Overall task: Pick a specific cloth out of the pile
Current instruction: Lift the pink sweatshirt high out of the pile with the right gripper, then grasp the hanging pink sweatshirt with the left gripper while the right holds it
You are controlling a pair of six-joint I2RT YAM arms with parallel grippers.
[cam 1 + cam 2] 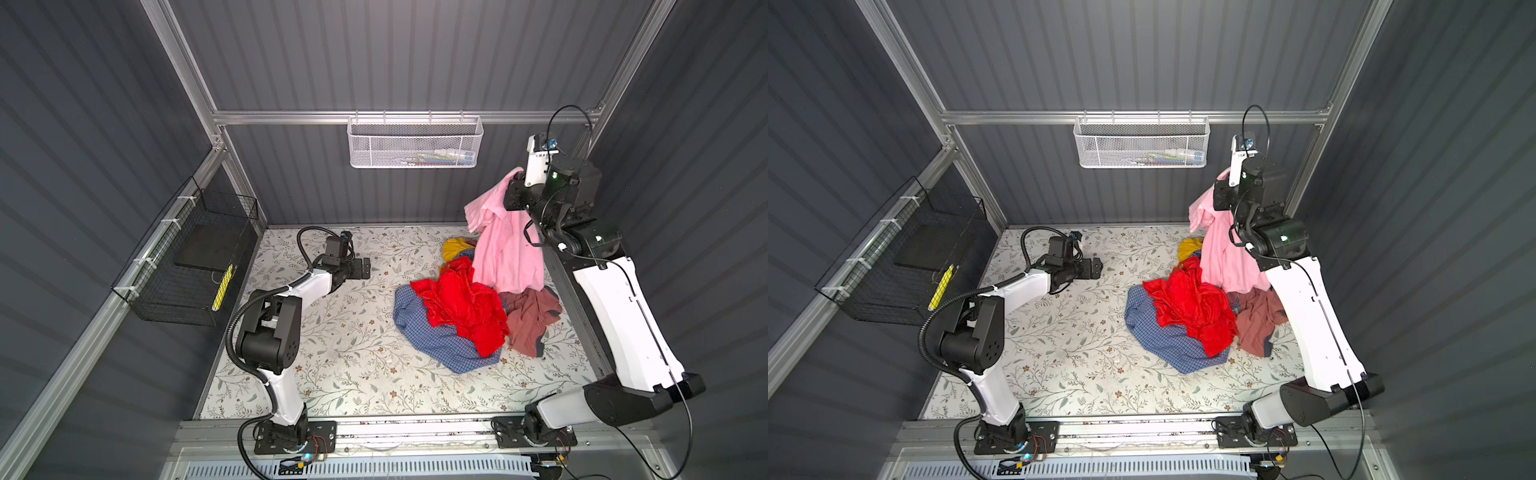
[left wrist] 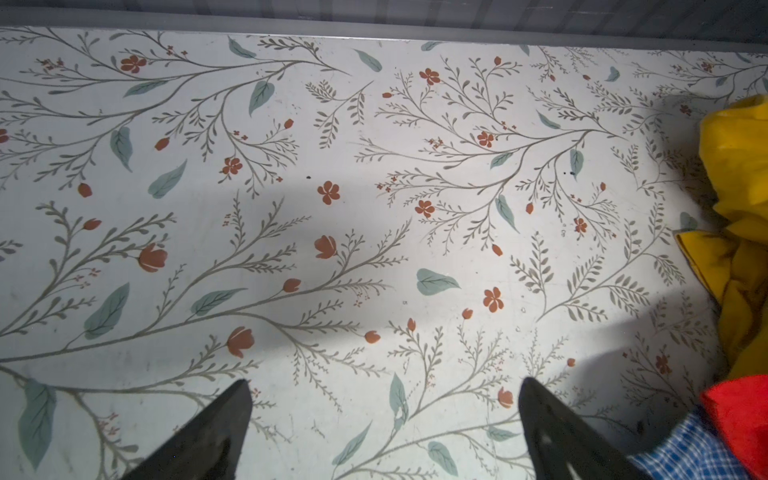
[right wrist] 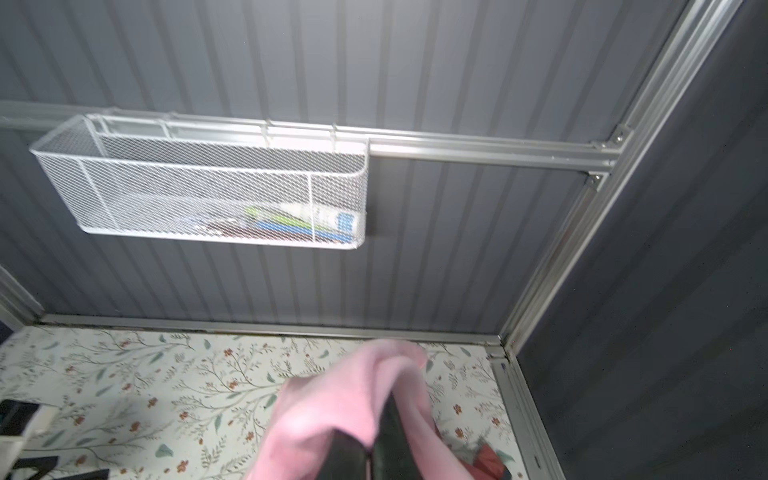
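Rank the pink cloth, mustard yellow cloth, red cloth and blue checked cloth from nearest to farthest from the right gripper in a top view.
From the right gripper, in a top view:
1. pink cloth: held in it, hanging down.
2. mustard yellow cloth: at the back of the pile.
3. red cloth: on top, in the middle.
4. blue checked cloth: at the front, underneath.

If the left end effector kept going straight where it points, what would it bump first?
Probably the flowered table: the open left end effector points down at bare tabletop, with the pile off to one side. Depth is hard to judge.
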